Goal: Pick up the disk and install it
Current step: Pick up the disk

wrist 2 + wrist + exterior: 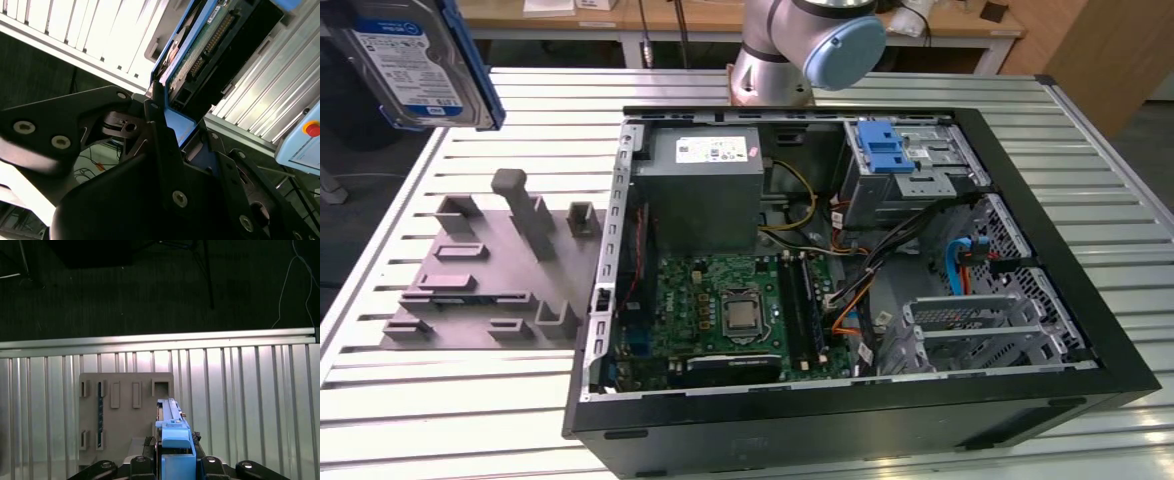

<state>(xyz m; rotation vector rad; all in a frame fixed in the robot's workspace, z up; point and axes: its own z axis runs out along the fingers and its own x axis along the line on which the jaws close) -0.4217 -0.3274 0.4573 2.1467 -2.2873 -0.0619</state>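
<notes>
Blue-framed disk (411,62) clenched in the claw (173,464), aloft at the exterior view's ten o'clock; seemingly mid-carry, calls for squaring to the four-o'clock drive bay (927,180).

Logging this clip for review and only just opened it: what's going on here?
A robot arm's claw is clamped on a hard drive in its blue carrier frame. It holds the drive in the air over the grey holder block on the slatted table, to the exterior view's left of the open computer case. The drive is not yet in the case.
</notes>
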